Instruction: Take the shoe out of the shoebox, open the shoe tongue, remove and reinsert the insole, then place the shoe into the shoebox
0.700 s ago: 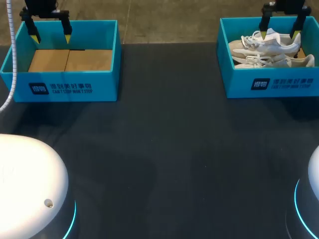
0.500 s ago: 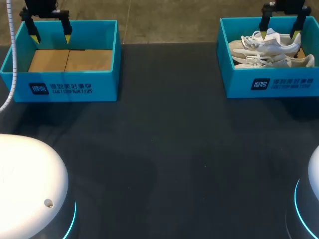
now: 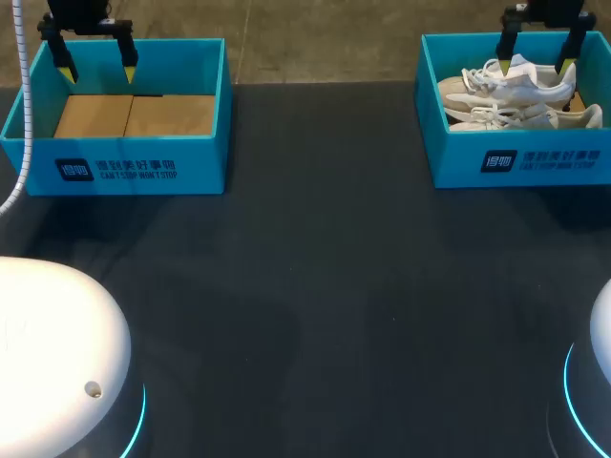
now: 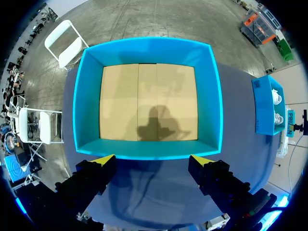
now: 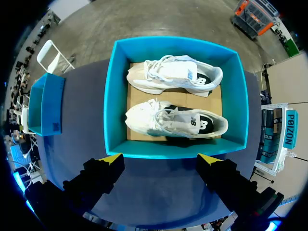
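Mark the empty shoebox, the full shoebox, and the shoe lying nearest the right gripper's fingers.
empty shoebox [image 4: 144, 101], left wrist view, bare cardboard floor.
full shoebox [image 5: 115, 96], right wrist view, blue side wall.
nearest shoe [image 5: 147, 118], right wrist view, white forefoot.

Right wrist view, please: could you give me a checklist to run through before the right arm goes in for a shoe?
1. Right end effector open and holding nothing: ok.
2. Teal open-topped cardboard shoebox has no lid on it: ok.
3. Nearer white lace-up sneaker and farther white lace-up sneaker lie side by side inside, not stacked: ok.
4. Left end effector open, at the second teal shoebox, away from the shoes: ok.
5. Second box empty, only its tan floor showing: ok.
6. Laces loose enough to open the tongue: cannot tell.
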